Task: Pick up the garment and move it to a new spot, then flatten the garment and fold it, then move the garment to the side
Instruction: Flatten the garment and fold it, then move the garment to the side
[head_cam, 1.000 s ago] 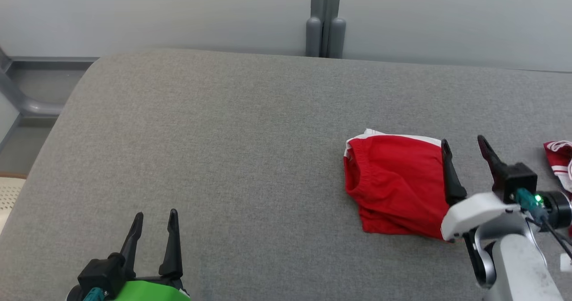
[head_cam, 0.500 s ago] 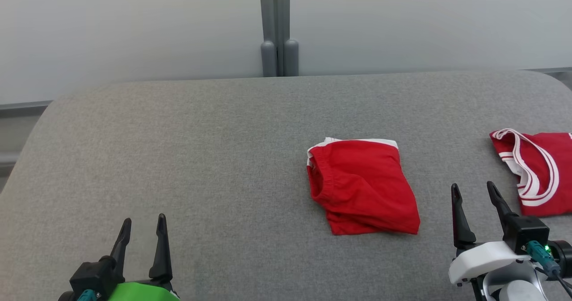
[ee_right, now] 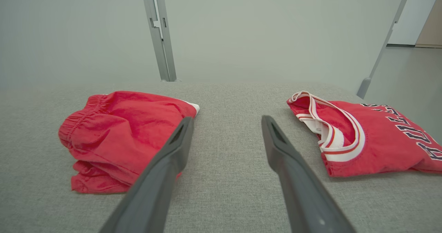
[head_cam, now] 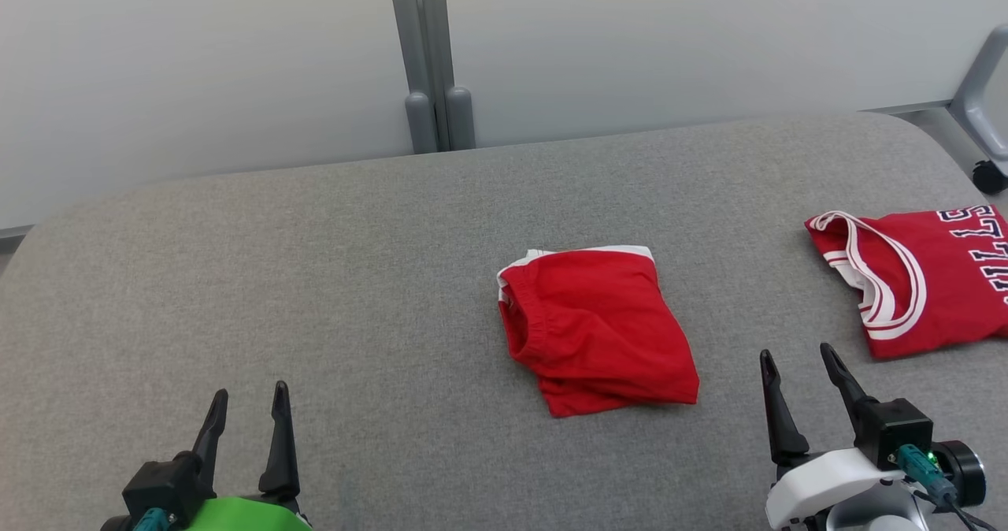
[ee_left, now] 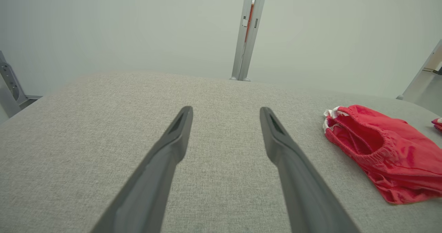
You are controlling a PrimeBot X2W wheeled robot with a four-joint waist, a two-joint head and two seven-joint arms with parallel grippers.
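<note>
1. The folded red fabric shorts with a gathered elastic waistband and a strip of white trim (head_cam: 594, 330) lie flat on the grey woven upholstered surface (head_cam: 315, 279), a little to the robot's right of its middle, with nothing holding them.
2. They sit as a compact layered bundle rather than spread out. I judge that the folding is done and the bundle has been set down to rest on its own weight.
3. The waistband runs along the bundle's left side in the head view, so the opening faces the robot's left. The white-trimmed edge lies on the far side.
4. The bundle is nearly square. Its slightly longer axis seems to slant from far-left to near-right.
5. The right gripper (head_cam: 794, 350) hovers near the shorts' near-right corner, apart from the cloth. Its two dark fingers are spread wide and empty.
6. In the right wrist view those fingers frame bare upholstery between the two garments.
7. The left gripper (head_cam: 250, 389) sits well apart at the lower left, fingers likewise spread with nothing between them, pointing over bare cloth.
8. A red jersey with a white-striped neckline and dark lettering (head_cam: 921, 279) lies folded at the far right, well apart from the shorts. It looks like a side pile.
9. Behind the surface stands a grey metal post (head_cam: 429, 82) against a pale wall.
</note>
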